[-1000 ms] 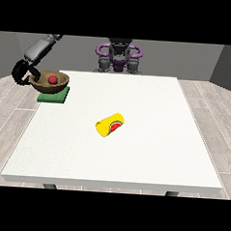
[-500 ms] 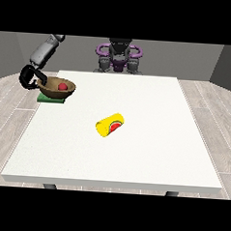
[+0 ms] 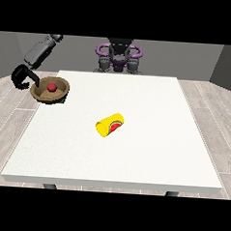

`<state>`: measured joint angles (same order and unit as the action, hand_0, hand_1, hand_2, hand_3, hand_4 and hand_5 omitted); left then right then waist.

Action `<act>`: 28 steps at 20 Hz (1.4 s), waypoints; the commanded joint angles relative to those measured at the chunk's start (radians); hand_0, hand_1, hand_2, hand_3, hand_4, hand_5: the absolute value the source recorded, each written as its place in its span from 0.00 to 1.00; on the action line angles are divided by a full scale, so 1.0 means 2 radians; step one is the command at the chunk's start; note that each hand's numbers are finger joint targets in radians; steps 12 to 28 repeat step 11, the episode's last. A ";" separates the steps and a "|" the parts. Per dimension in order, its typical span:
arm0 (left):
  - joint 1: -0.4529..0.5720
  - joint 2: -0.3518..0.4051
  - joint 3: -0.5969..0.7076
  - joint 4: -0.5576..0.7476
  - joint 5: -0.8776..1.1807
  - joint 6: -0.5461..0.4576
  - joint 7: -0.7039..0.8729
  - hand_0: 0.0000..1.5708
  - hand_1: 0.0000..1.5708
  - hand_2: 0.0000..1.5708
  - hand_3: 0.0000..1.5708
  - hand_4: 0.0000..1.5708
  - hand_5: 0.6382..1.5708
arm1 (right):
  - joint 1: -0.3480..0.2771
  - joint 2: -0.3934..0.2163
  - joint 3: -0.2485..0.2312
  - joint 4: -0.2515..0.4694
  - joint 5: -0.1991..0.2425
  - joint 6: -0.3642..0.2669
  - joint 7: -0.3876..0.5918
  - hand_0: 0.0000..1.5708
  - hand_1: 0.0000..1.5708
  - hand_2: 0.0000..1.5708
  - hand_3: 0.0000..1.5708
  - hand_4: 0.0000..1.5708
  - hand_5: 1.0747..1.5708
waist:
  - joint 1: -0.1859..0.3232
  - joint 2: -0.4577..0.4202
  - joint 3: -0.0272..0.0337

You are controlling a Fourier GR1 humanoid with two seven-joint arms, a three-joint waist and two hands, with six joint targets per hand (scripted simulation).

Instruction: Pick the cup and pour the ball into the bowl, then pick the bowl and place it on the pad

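White counter [image 3: 134,152] stretches wide before me, with grey walls behind and pale plank floor on all sides. Most of its surface lies bare toward the near edge and toward the view's right, so room to move is plentiful there. Crowding is only at the far corner on the view's left.

At that corner my hand at the view's left [image 3: 22,77] hangs just off the counter's side edge, its black fingers curled in a hook. It sits just beside the rim of the brown bowl [image 3: 58,93]; whether it touches or holds that rim I cannot tell. My other hand does not show.

The bowl is tilted a little and holds the red ball [image 3: 52,87]. A sliver of the green pad [image 3: 64,100] peeks out from under it at its near right side.

Well apart, near the counter's middle, the yellow cup [image 3: 109,125] lies on its side, the red mark on its side facing the near right
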<state>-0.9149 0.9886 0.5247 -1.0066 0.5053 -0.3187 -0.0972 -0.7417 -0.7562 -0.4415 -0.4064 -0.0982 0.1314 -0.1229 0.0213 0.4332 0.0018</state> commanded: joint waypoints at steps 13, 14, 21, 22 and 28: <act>0.026 -0.014 -0.004 0.001 0.007 -0.003 -0.016 0.00 0.00 0.00 0.00 0.00 0.94 | -0.053 -0.060 -0.019 0.004 -0.024 0.033 0.063 0.09 0.09 0.18 0.24 0.00 0.79 | -0.004 -0.019 -0.0010; 0.026 -0.014 -0.004 0.001 0.007 -0.003 -0.016 0.00 0.00 0.00 0.00 0.00 0.94 | -0.053 -0.060 -0.019 0.004 -0.024 0.033 0.063 0.09 0.09 0.18 0.24 0.00 0.79 | -0.004 -0.019 -0.0010; 0.026 -0.014 -0.004 0.001 0.007 -0.003 -0.016 0.00 0.00 0.00 0.00 0.00 0.94 | -0.053 -0.060 -0.019 0.004 -0.024 0.033 0.063 0.09 0.09 0.18 0.24 0.00 0.79 | -0.004 -0.019 -0.0010; 0.026 -0.014 -0.004 0.001 0.007 -0.003 -0.016 0.00 0.00 0.00 0.00 0.00 0.94 | -0.053 -0.060 -0.019 0.004 -0.024 0.033 0.063 0.09 0.09 0.18 0.24 0.00 0.79 | -0.004 -0.019 -0.0010; 0.026 -0.014 -0.004 0.001 0.007 -0.003 -0.016 0.00 0.00 0.00 0.00 0.00 0.94 | -0.053 -0.060 -0.019 0.004 -0.024 0.033 0.063 0.09 0.09 0.18 0.24 0.00 0.79 | -0.004 -0.019 -0.0010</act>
